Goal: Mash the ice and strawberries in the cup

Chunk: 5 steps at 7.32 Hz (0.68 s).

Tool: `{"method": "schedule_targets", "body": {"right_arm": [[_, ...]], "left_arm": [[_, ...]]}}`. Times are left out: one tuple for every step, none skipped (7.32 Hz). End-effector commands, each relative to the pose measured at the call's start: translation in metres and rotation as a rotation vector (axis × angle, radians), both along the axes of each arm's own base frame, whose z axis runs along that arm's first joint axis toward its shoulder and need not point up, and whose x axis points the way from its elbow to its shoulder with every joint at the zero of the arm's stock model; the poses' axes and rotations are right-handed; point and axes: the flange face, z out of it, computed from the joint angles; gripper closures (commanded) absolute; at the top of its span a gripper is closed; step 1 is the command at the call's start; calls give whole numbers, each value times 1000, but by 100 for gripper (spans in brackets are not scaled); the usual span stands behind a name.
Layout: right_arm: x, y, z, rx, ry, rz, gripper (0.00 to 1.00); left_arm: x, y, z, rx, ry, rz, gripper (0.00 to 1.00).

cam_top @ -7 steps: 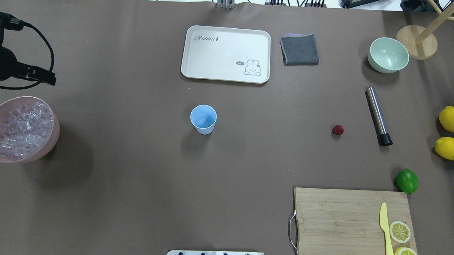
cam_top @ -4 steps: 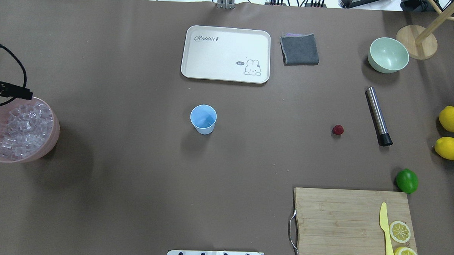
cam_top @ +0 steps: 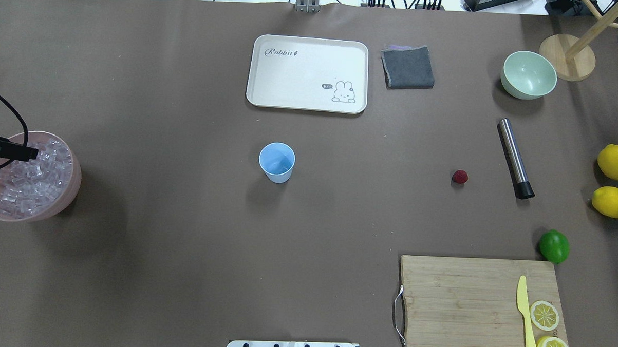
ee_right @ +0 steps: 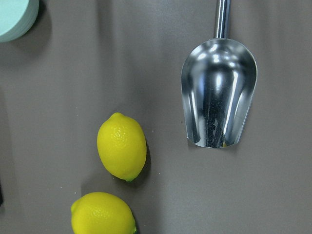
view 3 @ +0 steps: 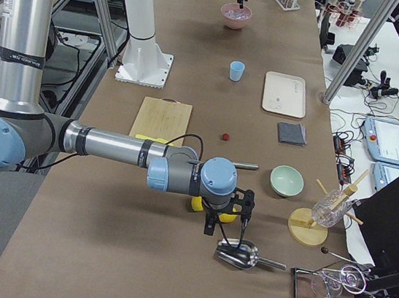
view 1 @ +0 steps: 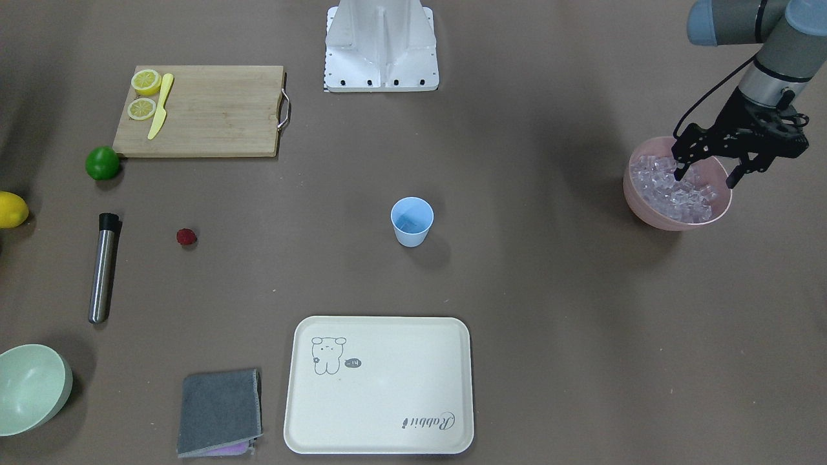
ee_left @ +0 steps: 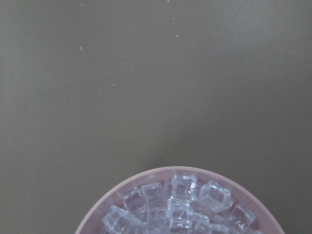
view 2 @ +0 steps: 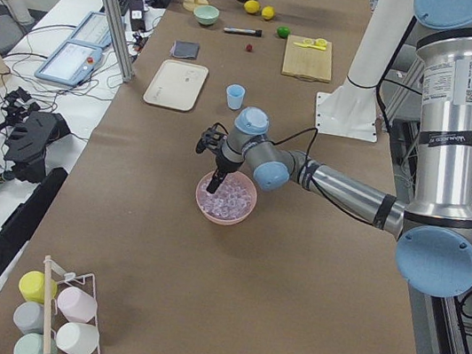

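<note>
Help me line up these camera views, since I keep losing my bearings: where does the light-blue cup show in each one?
Front-facing: cup at centre, just above the tray.
Overhead: cup left of centre, below the tray.
Exterior left: cup upper middle, right of the tray.
Exterior right: cup upper middle, left of the tray.
Left wrist: not in it.
Right wrist: not in it.
Shared landmark: the cream rabbit tray near the cup.

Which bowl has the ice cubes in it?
The pink bowl at the table's end, on the robot's left side. It is heaped with clear ice cubes. The pale green bowl at the other end is empty.
</note>
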Motion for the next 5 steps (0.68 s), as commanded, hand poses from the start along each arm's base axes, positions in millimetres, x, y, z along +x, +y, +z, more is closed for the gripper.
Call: {"method": "schedule_targets", "body": {"right_arm": [[0,0,1,-2,0,0,0],[0,0,2,-2,0,-1,0],[0,1,3,-4,0,-1,0],[0,1,3,-4,0,-1,0],[0,1,4,-8,0,0,0]], "left_arm": [[0,12,14,52,-38,84,3],[-5,22,23,64,-37,93,3],[-2,33,31,75,-31,114,3],[-4,41,40,87,-27,127,3],[2,43,53,90,-25,140,3]]}}
